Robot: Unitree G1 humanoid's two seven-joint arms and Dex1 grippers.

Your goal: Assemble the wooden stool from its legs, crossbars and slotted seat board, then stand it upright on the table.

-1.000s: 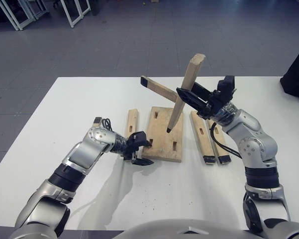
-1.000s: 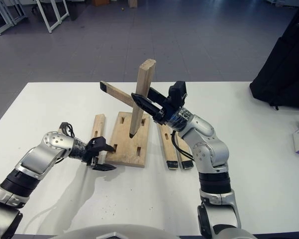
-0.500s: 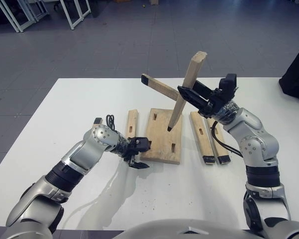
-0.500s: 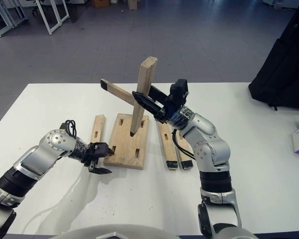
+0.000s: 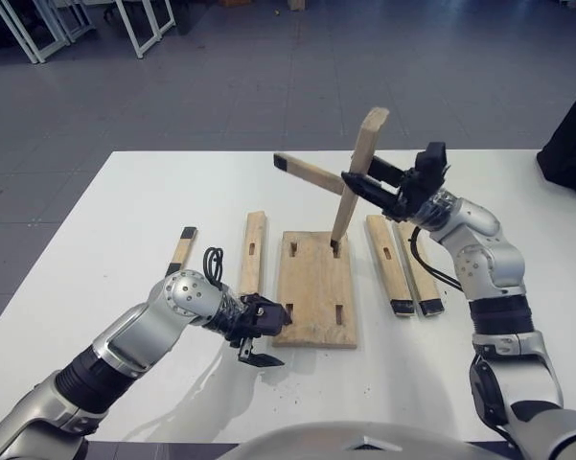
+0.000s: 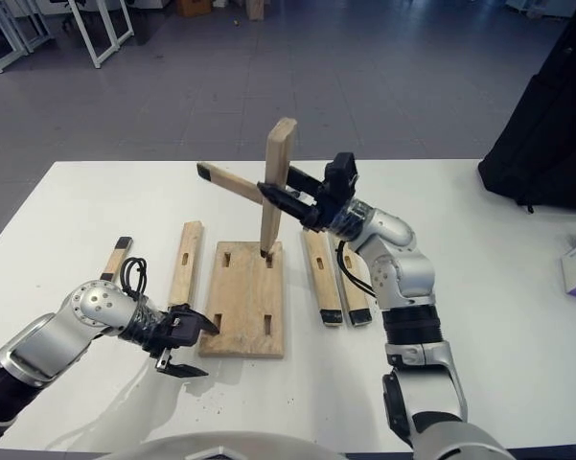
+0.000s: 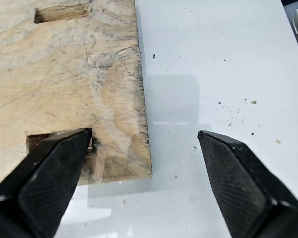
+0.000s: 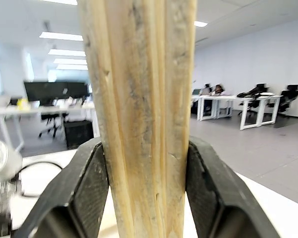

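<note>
The white rectangular table [image 5: 125, 192] carries a pale, flat wooden seat board [image 5: 313, 292] with four slots. Just left of the board lies a slotted wooden bar [image 5: 252, 251]; farther left, a short black-tipped wooden stick [image 5: 181, 250]. Right of the board lie two black-tipped wooden bars side by side, the inner bar [image 5: 387, 264] and the outer bar [image 5: 420, 273].

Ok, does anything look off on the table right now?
The leg in the right gripper leans rather than standing square, its tip at the far right slot of the seat board, a crossbar jutting sideways through it. Dark crumbs speckle the table near the left gripper. Nothing looks broken.
</note>
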